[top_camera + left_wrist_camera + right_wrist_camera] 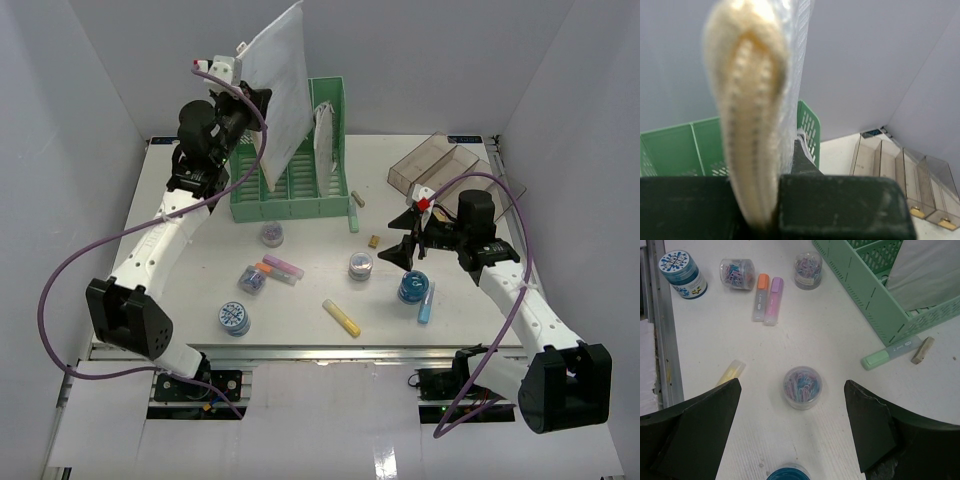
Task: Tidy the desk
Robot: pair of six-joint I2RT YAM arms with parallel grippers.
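Table (pixel 320 240): a large, flat, white rectangle sitting in front of both arm bases and filling the floor of a white-walled enclosure. A metal rail (pixel 330 352) is running along its near edge. The surface is looking matte and faintly ribbed in the right wrist view.

Left end effector (pixel 255 105), raised over the far left of the table, is pinching a white mesh pouch (pixel 280 90) tight between its jaws. The pouch is tilting, its lower corner reaching down to the green file rack (pixel 290 190). In the left wrist view the pouch (pixel 750 125) is showing edge-on.

Right end effector (pixel 400 237) is hovering with jaws spread wide and gripping nothing. A clear jar of paper clips (pixel 801 385) is standing on the table below the gap.

A clear brown tray (pixel 440 165) is sitting at the far right corner.
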